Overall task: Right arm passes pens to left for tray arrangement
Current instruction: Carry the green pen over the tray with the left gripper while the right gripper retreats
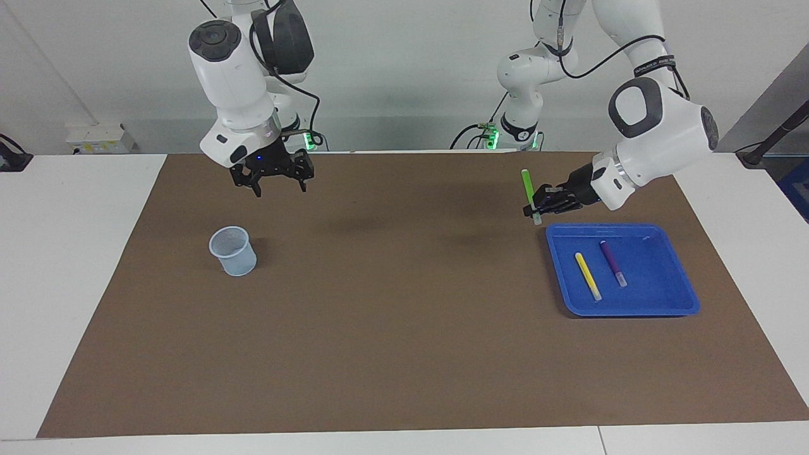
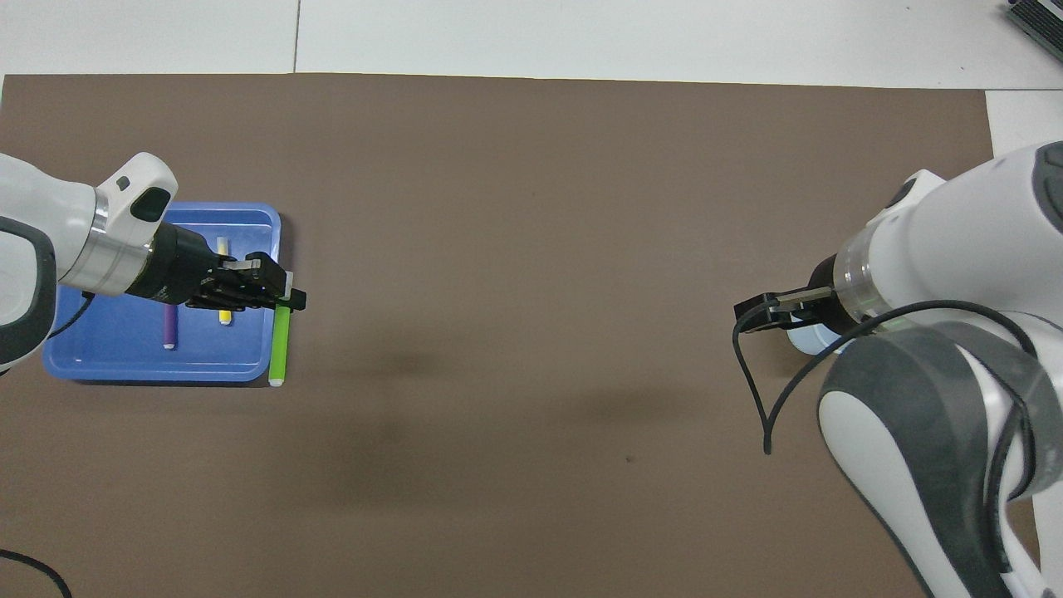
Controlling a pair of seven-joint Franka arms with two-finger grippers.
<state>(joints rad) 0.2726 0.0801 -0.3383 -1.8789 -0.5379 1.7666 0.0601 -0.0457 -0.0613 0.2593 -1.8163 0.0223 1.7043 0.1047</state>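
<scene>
Here the left pincer (image 1: 533, 208) grips the slim bright-green marker pen (image 1: 527, 191) near its pale tip, nearly upright, over the brown mat just beside the shallow bright-blue plastic tray (image 1: 670, 304) (yellow pen (image 1: 587, 275) and purple pen (image 1: 612, 262) lie inside); the right pincer (image 1: 272, 184) hangs wide, empty, above the pale-blue mesh cup (image 1: 234, 251).

My left arm's black fingers (image 1: 535, 206) pinch a slim bright-green marker pen (image 1: 528, 189) with a pale whitish tip. A shallow bright-blue plastic tray (image 1: 663, 303) carries a yellow marker pen (image 1: 587, 275) and a purple marker pen (image 1: 612, 261), both pale-tipped. A small pale-blue translucent mesh cup (image 1: 233, 251) stands on a plain brown mat (image 1: 392, 328) covering the white desk (image 1: 76, 253).
</scene>
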